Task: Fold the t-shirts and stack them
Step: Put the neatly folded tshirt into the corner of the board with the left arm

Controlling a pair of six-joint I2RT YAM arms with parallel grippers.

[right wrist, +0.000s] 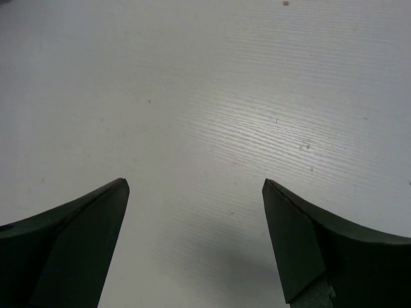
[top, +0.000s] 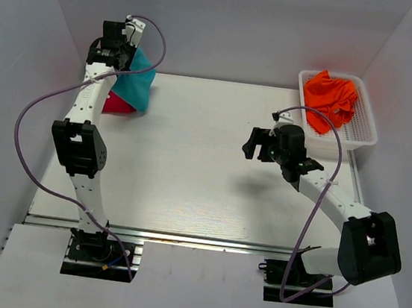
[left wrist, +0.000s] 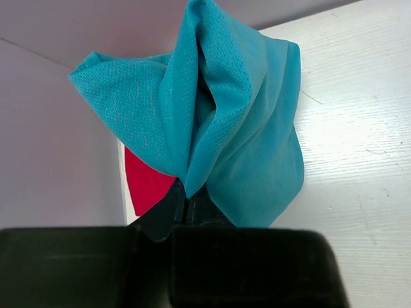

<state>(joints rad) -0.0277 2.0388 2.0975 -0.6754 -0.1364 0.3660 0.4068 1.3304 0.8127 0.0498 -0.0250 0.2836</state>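
A teal t-shirt (top: 138,85) hangs bunched at the table's far left corner, pinched in my left gripper (top: 124,39), which is shut on it. In the left wrist view the teal t-shirt (left wrist: 218,115) drapes in folds from the left gripper (left wrist: 186,199). A red t-shirt (top: 117,103) lies under it on the table and shows as a red t-shirt (left wrist: 146,183) patch beneath the teal cloth. An orange t-shirt (top: 332,98) lies crumpled in a basket. My right gripper (top: 254,145) hovers open over bare table, and in its wrist view the right gripper (right wrist: 196,192) holds nothing.
A white slatted basket (top: 364,132) stands at the far right corner. Grey walls close in the back and both sides. The white table (top: 189,167) stretches between the two arms.
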